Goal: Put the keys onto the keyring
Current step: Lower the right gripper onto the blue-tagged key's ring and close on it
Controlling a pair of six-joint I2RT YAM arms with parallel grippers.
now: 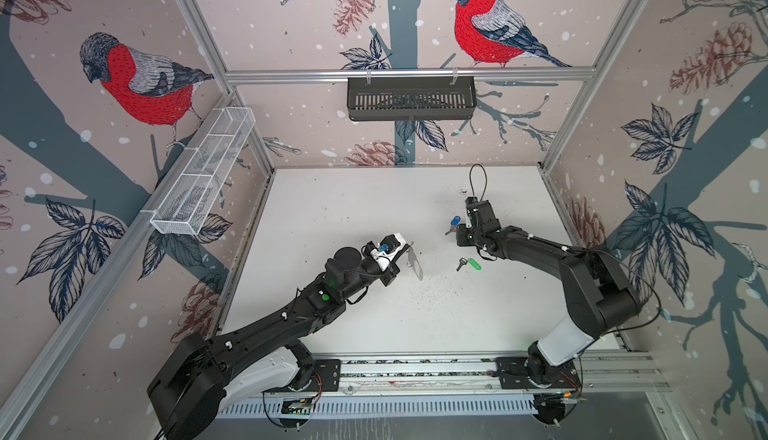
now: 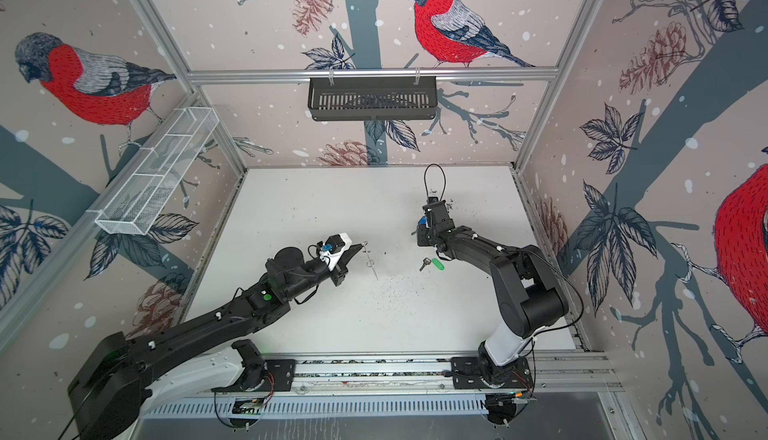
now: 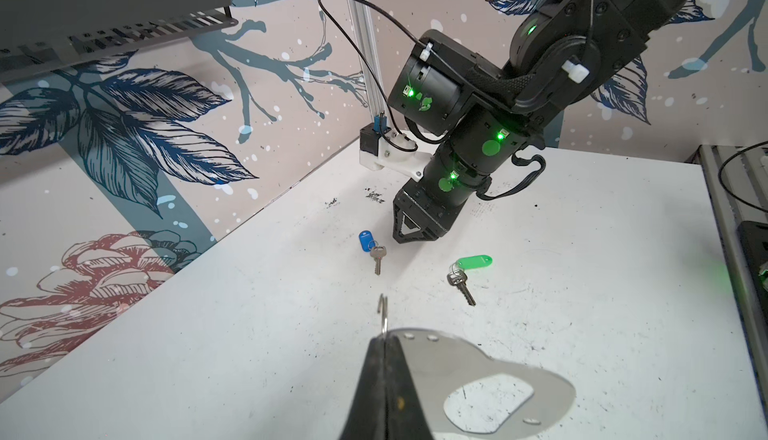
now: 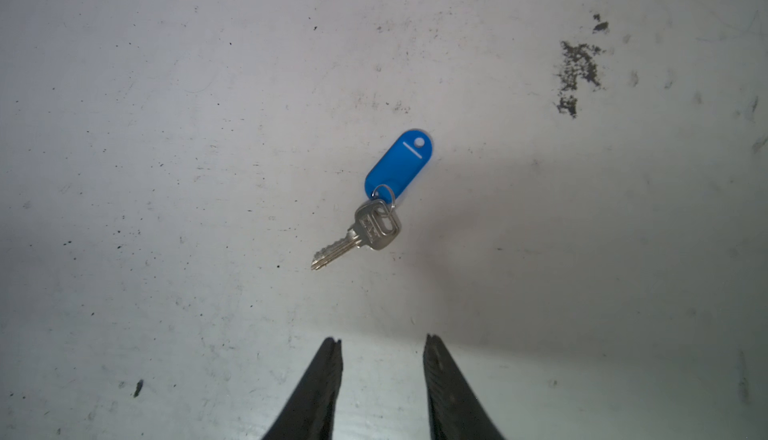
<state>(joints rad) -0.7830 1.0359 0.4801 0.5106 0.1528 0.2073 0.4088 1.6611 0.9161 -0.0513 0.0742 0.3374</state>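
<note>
Left hand (image 3: 384, 340) clamps keyring (image 3: 552, 384); right hand (image 4: 382, 339) hovers parted.

white table (image 1: 340, 209) with dark specks (image 1: 432, 292) near its centre; white mesh basket (image 1: 203, 172) at ten o'clock; dark slotted tray (image 1: 411, 97) at twelve; bird wallpaper (image 1: 486, 22) around

Blue-tagged key (image 4: 376, 226): silver blade, blue oval tag with a white line and dot. Green-tagged key (image 3: 457, 279): silver, tag bright green. Keyring (image 3: 478, 359): plain grey, dull sheen. Table (image 1: 353, 218): white, with black specks thickest at 5 o'clock from the keyring. Walls (image 1: 291, 22): pale pink, red-breasted grey birds, navy leaves, brown pinecones.
</note>
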